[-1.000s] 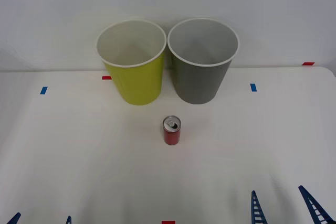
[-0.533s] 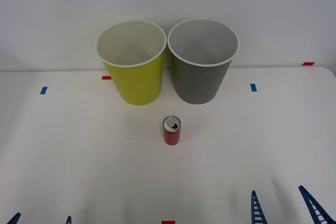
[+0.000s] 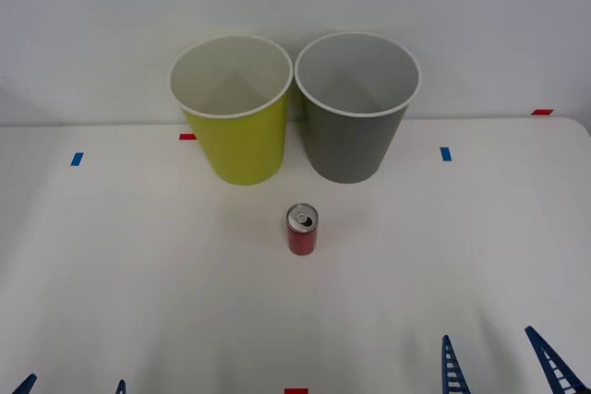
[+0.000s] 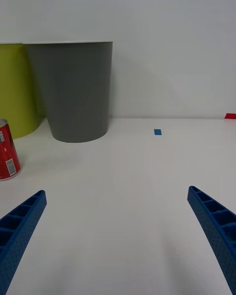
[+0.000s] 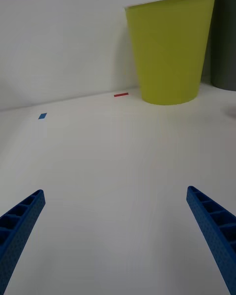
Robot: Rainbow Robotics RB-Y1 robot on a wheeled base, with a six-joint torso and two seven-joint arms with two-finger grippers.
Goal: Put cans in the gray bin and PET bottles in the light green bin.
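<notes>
1. The red can (image 3: 302,229) stands upright on the white table (image 3: 138,274), silver top and pull tab facing up, nothing touching it.
2. It sits ahead of the right gripper (image 3: 503,362) and off toward the robot's left of it, well apart from the blue ribbed fingers; from the right wrist camera the can (image 4: 7,150) shows beyond one spread finger (image 4: 19,226).
3. The gray bin (image 3: 355,108) stands upright farther from the right gripper than the can, near the table's back edge, its white rim up. The can is in front of it, apart from its wall.
4. The light green bin (image 3: 233,113) stands just beside the gray bin, on the robot's left of it, rims close together. It lies ahead of the left gripper (image 3: 72,385) and toward the robot's right of it, well apart.
5. The right gripper is low over the near edge of the table, released, its fingers spread wide with nothing between them.
6. The left gripper is at the near edge too, released, its fingers (image 5: 22,223) spread over bare table.
7. Small blue tape marks (image 3: 446,153) and red tape marks (image 3: 187,137) lie flat on the table, beyond both grippers.
</notes>
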